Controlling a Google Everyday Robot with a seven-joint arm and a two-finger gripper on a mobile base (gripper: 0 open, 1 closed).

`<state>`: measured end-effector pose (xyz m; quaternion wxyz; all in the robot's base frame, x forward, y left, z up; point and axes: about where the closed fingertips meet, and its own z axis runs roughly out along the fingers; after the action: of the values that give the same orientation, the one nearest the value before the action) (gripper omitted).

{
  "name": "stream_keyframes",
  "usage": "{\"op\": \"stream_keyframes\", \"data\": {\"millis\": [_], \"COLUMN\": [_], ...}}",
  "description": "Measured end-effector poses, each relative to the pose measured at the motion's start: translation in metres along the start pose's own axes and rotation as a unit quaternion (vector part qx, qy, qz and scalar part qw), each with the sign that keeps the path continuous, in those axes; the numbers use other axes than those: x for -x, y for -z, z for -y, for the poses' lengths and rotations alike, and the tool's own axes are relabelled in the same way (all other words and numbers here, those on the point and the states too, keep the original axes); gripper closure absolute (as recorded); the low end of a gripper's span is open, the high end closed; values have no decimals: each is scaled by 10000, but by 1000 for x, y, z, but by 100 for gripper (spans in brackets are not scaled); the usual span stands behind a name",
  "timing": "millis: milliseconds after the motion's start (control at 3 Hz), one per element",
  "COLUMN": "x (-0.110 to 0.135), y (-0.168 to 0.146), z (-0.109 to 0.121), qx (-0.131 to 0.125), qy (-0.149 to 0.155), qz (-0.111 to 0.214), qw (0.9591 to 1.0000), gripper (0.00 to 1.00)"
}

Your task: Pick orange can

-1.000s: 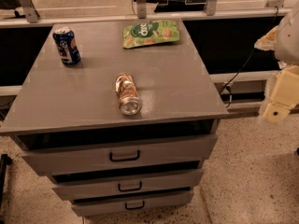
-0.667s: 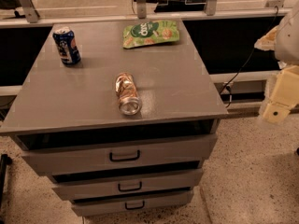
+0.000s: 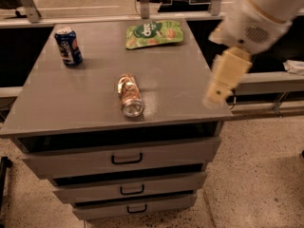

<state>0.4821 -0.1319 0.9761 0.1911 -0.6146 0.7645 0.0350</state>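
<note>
The orange can [image 3: 129, 94] lies on its side near the middle of the grey cabinet top [image 3: 85, 103], its silver end facing the front edge. My gripper [image 3: 216, 93] hangs from the white arm [image 3: 256, 20] over the right edge of the cabinet top. It is to the right of the can, clearly apart from it, and holds nothing that I can see.
A blue can [image 3: 69, 46] stands upright at the back left of the top. A green snack bag [image 3: 154, 33] lies flat at the back middle. Three drawers [image 3: 126, 158] sit below the top. A low shelf [image 3: 266, 82] runs behind on the right.
The arm and gripper have swung left from beside the cabinet to over its right edge, closer to the orange can. The cans and the bag have not moved on the top.
</note>
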Motion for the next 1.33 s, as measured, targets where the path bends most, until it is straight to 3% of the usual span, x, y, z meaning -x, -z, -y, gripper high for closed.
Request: {"op": "stream_keyframes", "data": {"millis": [333, 667, 1000, 1333], "x": [64, 130, 157, 163], "y": [-24, -53, -85, -120], "z": [8, 11, 25, 41], "qx": [255, 368, 448, 635], "qy": [-222, -745, -1439, -2294], "qz": [255, 462, 580, 611], "qw": [9991, 9955, 9869, 9694], "gripper": [0, 0, 0, 0]}}
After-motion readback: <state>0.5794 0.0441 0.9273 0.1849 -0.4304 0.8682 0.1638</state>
